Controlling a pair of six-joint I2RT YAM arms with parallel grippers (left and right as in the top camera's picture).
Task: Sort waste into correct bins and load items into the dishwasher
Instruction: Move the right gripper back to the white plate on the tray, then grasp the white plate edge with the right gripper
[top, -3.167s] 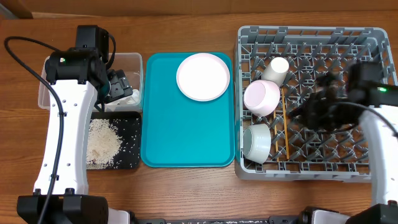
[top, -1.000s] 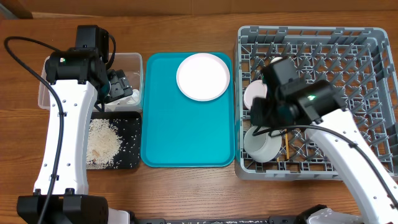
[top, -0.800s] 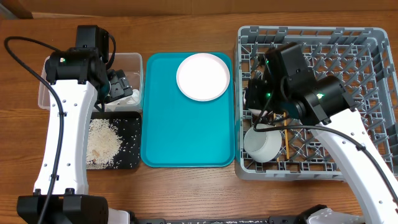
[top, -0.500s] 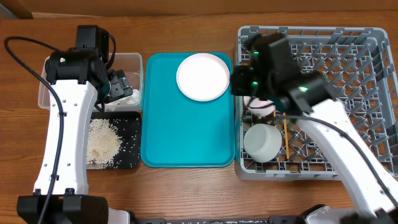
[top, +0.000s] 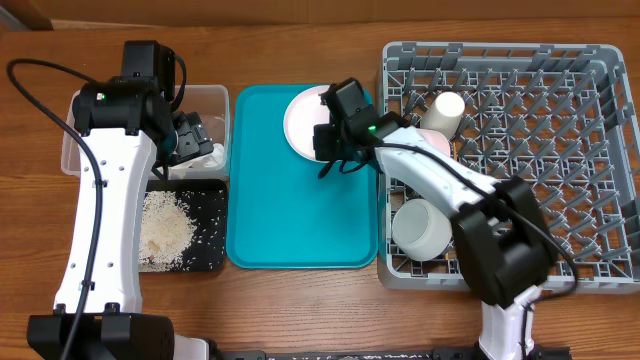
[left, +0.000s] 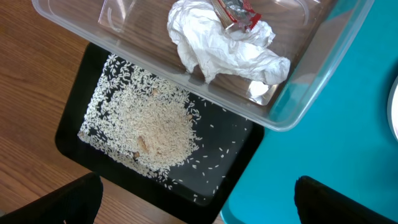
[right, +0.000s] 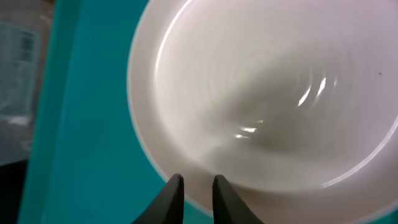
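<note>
Right gripper (right: 197, 182) at plate (right: 267, 93) (rim)

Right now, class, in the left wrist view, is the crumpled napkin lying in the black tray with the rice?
No, the napkin lies inside the clear tub, while the black tray holds only rice.

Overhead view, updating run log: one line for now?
right gripper: narrowly open over rim of round pale pink plate on teal tray | left gripper: open over clear rectangular plastic tub
</note>
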